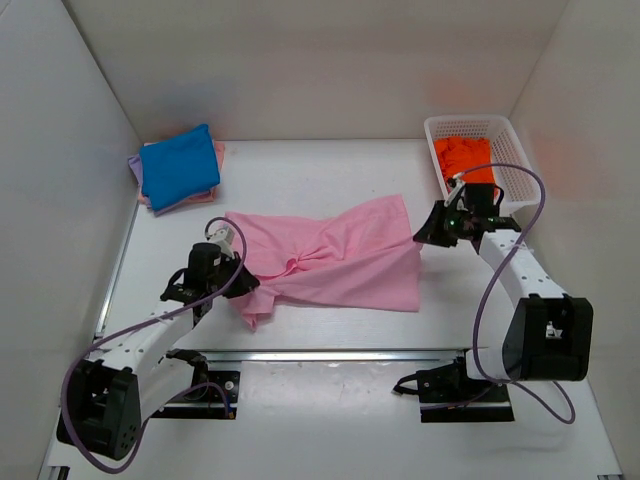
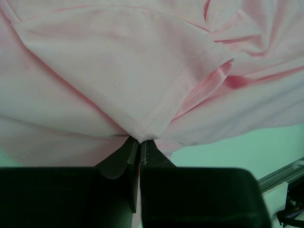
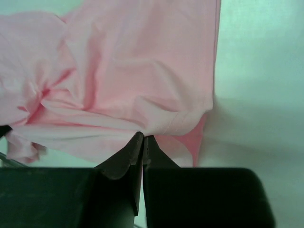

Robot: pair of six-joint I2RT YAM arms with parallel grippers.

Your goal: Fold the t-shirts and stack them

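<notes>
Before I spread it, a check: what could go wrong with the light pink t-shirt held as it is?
The light pink soft fabric t-shirt is twisted mid-body; pulling could tighten the twist. The left gripper and right gripper each pinch only a hem edge, which might slip out.

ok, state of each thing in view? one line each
pink t-shirt: unfolded, laid out, bunched mid-body, pinched at both ends
left fingers: shut on pink t-shirt
right fingers: shut on pink t-shirt
blue t-shirt: folded, top of stack
lavender t-shirt: folded, under the blue
white basket: upright, holds orange t-shirt
orange t-shirt: crumpled, unfolded
</notes>
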